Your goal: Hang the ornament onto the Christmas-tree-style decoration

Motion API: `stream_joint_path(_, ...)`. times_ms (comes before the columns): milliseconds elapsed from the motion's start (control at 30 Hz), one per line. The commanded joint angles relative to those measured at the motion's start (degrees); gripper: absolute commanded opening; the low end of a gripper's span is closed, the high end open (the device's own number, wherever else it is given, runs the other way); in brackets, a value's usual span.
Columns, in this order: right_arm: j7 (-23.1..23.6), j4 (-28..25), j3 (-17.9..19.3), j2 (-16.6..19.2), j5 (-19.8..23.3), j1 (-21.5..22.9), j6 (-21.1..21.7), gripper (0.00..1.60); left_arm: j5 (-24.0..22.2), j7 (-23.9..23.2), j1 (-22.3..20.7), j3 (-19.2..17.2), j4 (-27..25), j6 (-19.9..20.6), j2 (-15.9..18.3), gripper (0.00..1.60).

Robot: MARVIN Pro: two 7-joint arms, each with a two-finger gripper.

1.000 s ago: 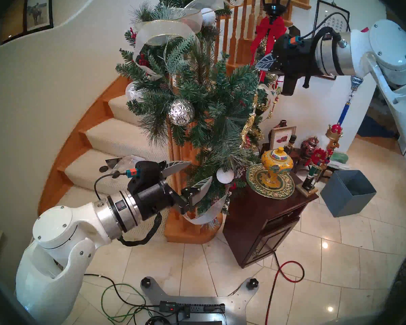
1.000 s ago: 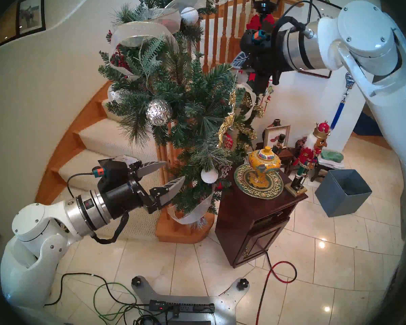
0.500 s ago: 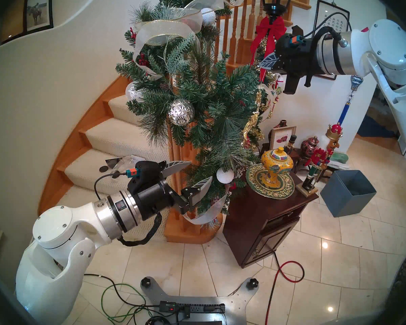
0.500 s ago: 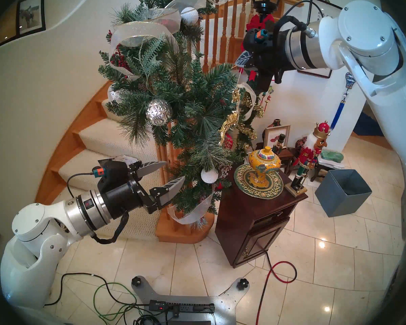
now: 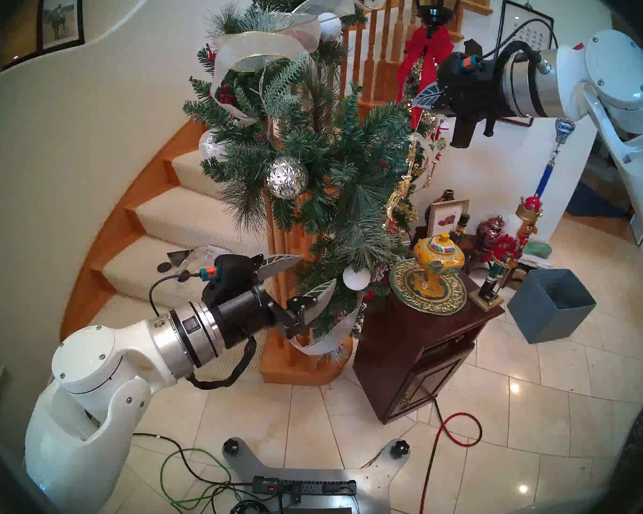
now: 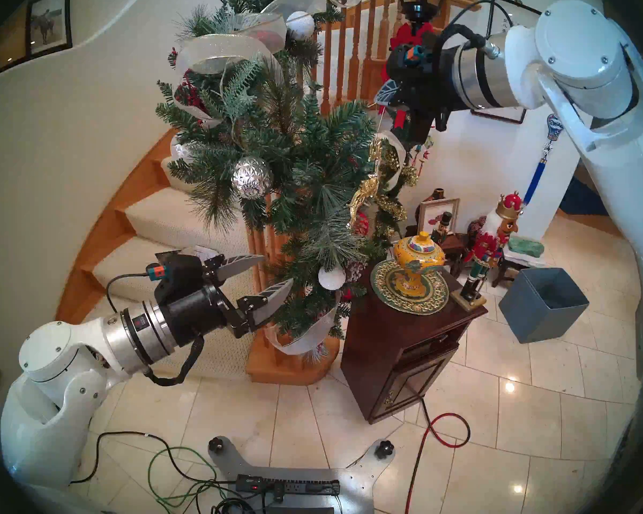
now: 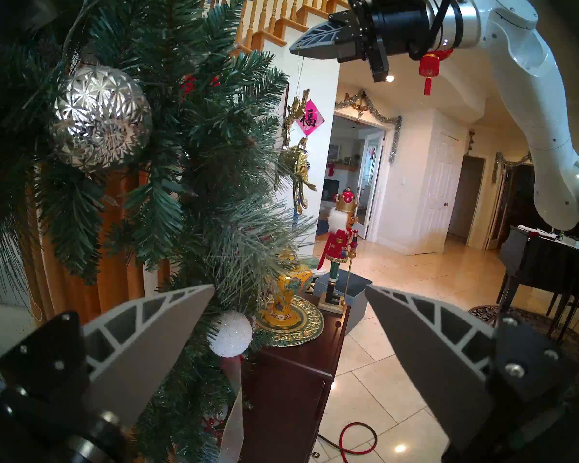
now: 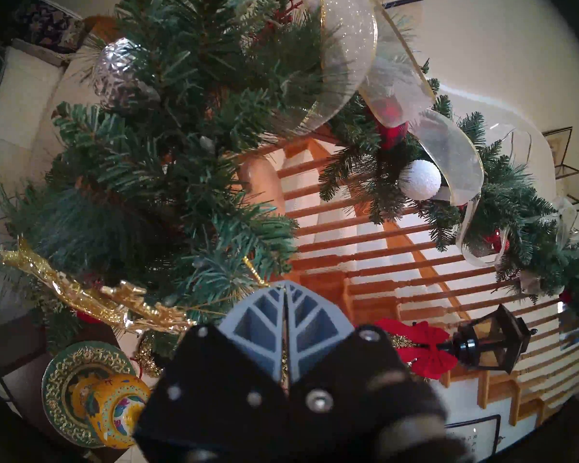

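Note:
The ornament [image 5: 399,192], a glittery gold reindeer, dangles on a thin thread from my right gripper [image 5: 416,103], which is shut on that thread. It hangs against the right edge of the bushy green garland [image 5: 312,149] with its silver ribbon, the Christmas-tree-style decoration. The right wrist view shows the ornament [image 8: 81,292] lying along the needles to the left of the shut right gripper [image 8: 284,283]. My left gripper [image 5: 318,269] stands open and empty at the garland's lower part, beside a white snowy ball [image 5: 356,277]. The left wrist view shows the ornament [image 7: 300,165] behind the branches.
A dark wood cabinet [image 5: 424,346] beside the garland carries a yellow jar [image 5: 438,261] on a green-gold plate. Nutcrackers [image 5: 505,257] and a grey box [image 5: 550,309] stand further right. Wooden balusters, a red bow [image 5: 427,46] and a silver faceted ball [image 5: 287,177] are nearby. Cables lie on the tiled floor.
My right gripper has shifted slightly to the right, moving the ornament a little at the garland's right edge. The left arm has not moved.

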Motion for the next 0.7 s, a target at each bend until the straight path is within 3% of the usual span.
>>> stream_joint_path(0, 0.1, 0.7, -0.6, -1.2, -1.1, 1.8, -0.5, 0.0, 0.0, 0.0, 0.0, -0.1, -0.3, -0.1, 0.0, 1.6)
stream_joint_path(667, 0.2, 1.6, -1.7, -2.5, -1.7, 2.3, -0.5, 0.0, 0.0, 0.0, 0.0, -0.1, -0.3, -0.1, 0.0, 1.6)
